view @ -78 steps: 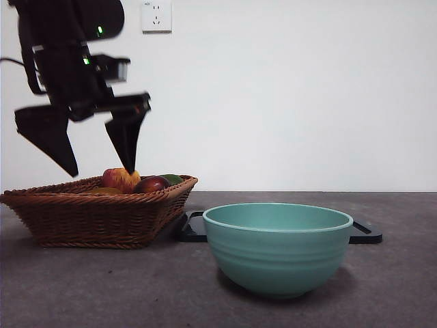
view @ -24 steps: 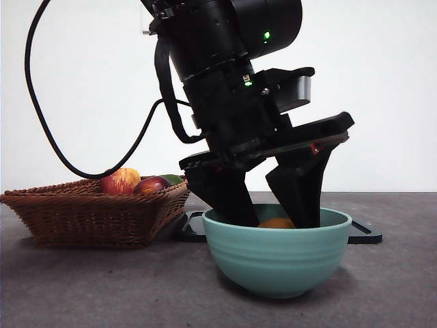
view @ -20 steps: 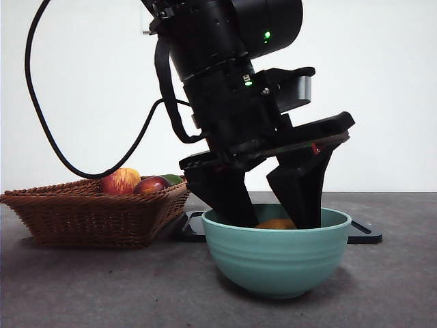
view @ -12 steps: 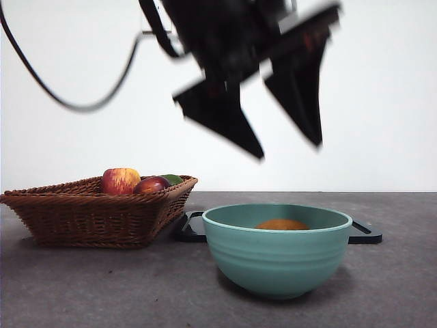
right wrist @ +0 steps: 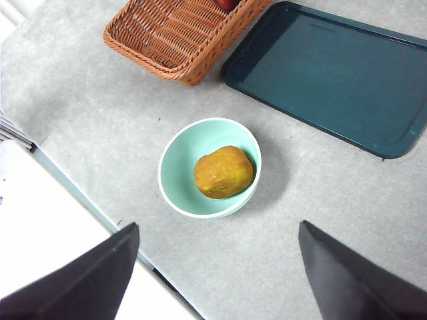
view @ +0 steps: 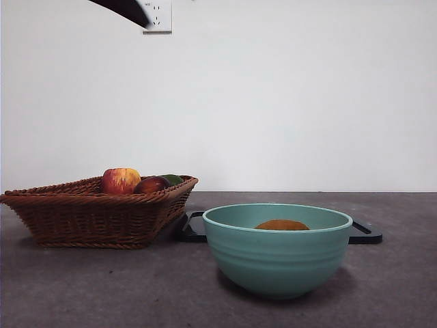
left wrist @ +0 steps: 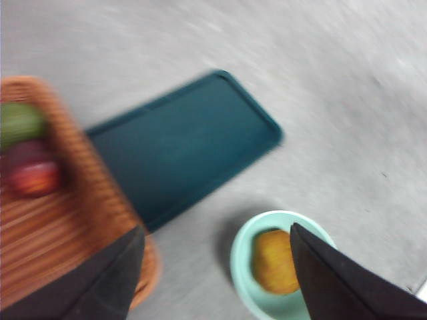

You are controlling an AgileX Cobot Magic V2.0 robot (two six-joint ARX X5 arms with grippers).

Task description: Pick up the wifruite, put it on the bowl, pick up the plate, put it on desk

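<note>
- The first half of your job looked done: the wifruite (right wrist: 223, 171) lay loose inside the bowl (right wrist: 175, 187), a little toward its 3 o'clock side in the right wrist view, and only its top showed above the rim in the front view (view: 282, 225).
- The second half was not begun, by my reading. The dark teal tray (right wrist: 330, 77), which I took for the plate, lay flat on the desk (right wrist: 100, 113) with nothing on it.
- Your left gripper (left wrist: 217, 267) was high above the desk, jaws spread wide with nothing between them; the picture was blurred, so it was likely in motion.
- Your right gripper (right wrist: 217, 267) hung high too, jaws set wide apart and holding nothing.
- From the front, only a black tip (view: 130, 9) showed at 11 o'clock; which arm it belonged to I could not tell.
- From the bowl, the tray sat at about 1 o'clock in the right wrist view, and the wicker basket (right wrist: 183, 33) at 12.
- The basket's corner was just beside the tray's near corner; whether they touched I could not tell. That side looked tight for a grasp.
- The tray's far long edge and its outer short end had bare desk around them.
- The desk edge (right wrist: 93, 207) ran near the bowl at 8 o'clock, so little margin was left there.
</note>
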